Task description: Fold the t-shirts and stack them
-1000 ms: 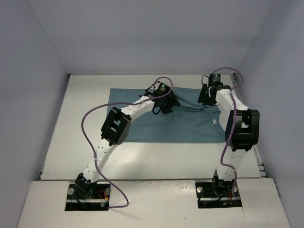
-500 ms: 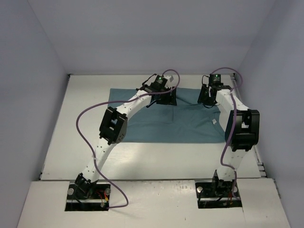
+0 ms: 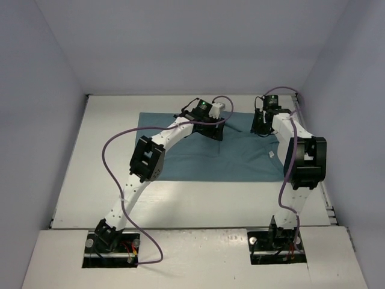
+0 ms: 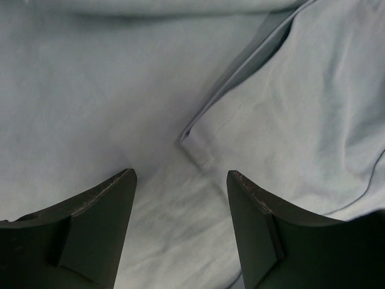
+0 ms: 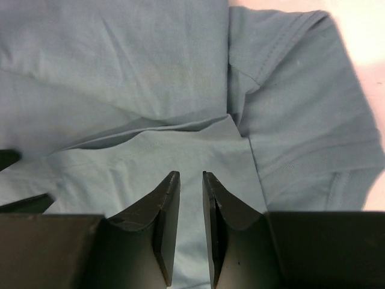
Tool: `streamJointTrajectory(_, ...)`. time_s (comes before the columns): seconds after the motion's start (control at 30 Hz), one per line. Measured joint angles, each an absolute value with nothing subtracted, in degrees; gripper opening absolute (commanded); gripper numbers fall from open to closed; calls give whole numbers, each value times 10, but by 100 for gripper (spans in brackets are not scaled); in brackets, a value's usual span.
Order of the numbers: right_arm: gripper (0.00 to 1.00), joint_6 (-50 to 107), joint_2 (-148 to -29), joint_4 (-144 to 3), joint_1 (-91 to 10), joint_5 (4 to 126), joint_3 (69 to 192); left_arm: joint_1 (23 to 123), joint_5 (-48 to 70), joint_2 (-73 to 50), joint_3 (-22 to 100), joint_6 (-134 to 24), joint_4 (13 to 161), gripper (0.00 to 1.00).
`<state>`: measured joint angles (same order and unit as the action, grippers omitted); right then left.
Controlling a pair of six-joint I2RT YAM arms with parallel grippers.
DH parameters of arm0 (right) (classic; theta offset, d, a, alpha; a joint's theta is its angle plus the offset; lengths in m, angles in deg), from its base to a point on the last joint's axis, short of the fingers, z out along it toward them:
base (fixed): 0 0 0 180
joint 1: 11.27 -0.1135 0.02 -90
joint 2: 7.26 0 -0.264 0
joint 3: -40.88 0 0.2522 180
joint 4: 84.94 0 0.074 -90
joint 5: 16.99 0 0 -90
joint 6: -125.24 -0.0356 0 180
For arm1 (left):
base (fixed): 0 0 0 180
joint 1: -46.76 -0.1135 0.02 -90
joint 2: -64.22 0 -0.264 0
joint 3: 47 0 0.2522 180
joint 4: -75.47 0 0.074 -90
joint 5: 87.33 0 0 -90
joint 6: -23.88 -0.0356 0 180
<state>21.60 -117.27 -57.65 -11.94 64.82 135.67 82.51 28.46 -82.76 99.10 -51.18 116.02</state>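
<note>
- My left gripper (image 4: 180,174) is spread wide, low over a folded corner of the t-shirt (image 3: 228,159).
- My right gripper (image 5: 189,174) is nearly closed and grips nothing, near the sleeve (image 5: 301,102).
- The t-shirt lies spread on the table's (image 3: 198,205) far half.

No legible text or markings

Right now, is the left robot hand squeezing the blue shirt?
No, the left gripper holds its fingers wide apart over the t-shirt, nothing pinched between them.
</note>
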Motion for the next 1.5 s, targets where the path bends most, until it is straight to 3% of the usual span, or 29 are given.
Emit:
streamJointTrajectory(0.23,20,218,-1207,-578,-119,645,1358,824,251,-729,873,-510,1167,60)
streamJointTrajectory(0.57,28,231,-1190,-583,-119,683,1321,854,174,-434,547,-486,1151,60)
streamJointTrajectory(0.77,33,267,-1189,-581,-119,692,1322,873,140,-375,406,-481,1146,60)
streamJointTrajectory(1.5,38,436,-1245,-592,-119,639,1421,869,122,-346,413,-517,1160,60)
